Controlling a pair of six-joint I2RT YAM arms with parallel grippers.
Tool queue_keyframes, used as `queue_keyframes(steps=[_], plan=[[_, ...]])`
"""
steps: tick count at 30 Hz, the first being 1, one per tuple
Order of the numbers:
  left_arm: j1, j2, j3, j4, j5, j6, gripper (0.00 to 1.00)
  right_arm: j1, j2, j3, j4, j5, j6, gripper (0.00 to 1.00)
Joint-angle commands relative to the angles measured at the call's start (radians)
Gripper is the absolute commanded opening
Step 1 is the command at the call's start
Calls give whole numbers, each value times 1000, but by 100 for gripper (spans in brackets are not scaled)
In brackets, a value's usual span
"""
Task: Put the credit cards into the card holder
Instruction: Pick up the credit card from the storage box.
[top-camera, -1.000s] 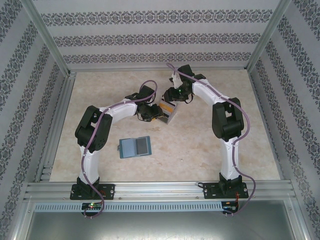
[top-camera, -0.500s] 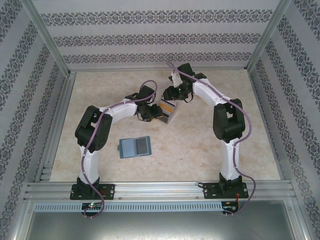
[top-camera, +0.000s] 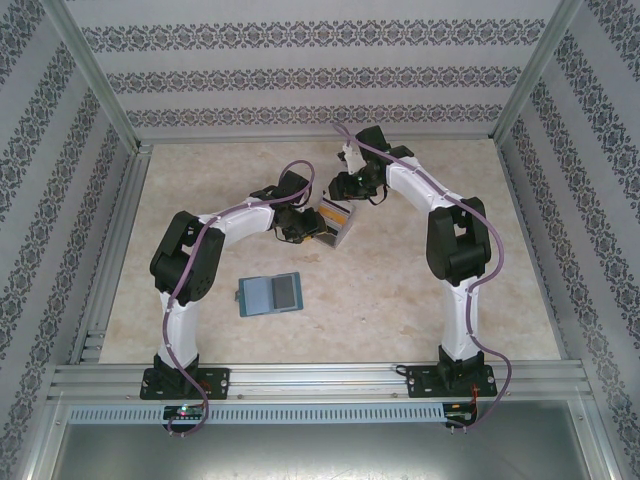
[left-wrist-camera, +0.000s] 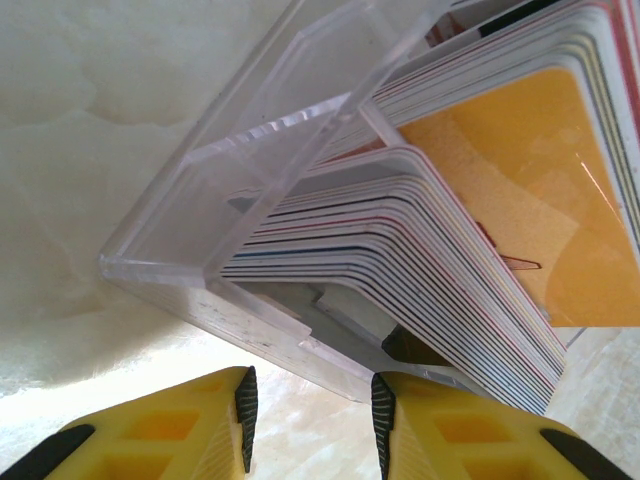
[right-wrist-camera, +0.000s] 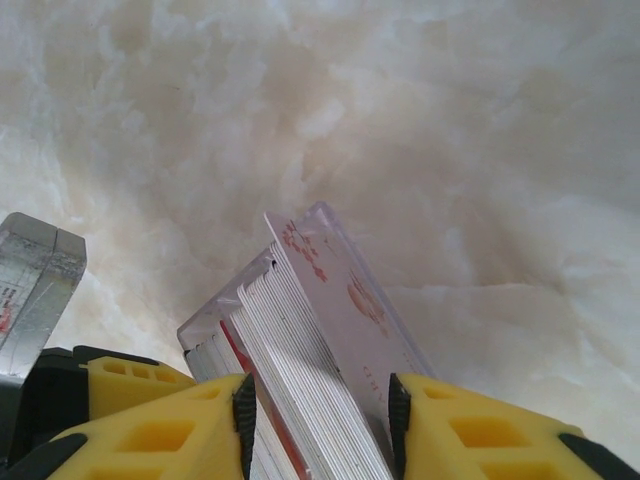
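R gripper (right-wrist-camera: 320, 398) closing on cards; L gripper (left-wrist-camera: 312, 402) half-open at box (left-wrist-camera: 225, 205) edge, hold unclear

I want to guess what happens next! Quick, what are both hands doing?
Left hand: open, by the clear box.
Right hand: closing on some cards.

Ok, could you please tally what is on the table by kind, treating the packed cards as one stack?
Card holder: 1
Clear card box: 1
Stack of cards: 1 (single cards too tightly packed to count)
Robot hands: 2 (left hand, right hand)
Total: 5
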Motion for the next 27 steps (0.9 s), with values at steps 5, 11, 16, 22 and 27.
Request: queue_keyframes(steps=[5, 11, 16, 22, 27], plan=[[9, 20, 7, 19, -13, -15, 39, -3, -32, 2, -36, -7, -17, 37], [9, 14, 3, 21, -13, -15, 39, -3, -26, -5, -32, 7, -26, 31], [9, 16, 5, 22, -14, -16, 39, -2, -22, -10, -33, 22, -36, 28], [9, 16, 9, 22, -13, -16, 39, -2, -21, -16, -36, 46, -55, 24], [9, 16, 7, 22, -11, -18, 39, -2, -24, -24, -38, 72, -69, 18]])
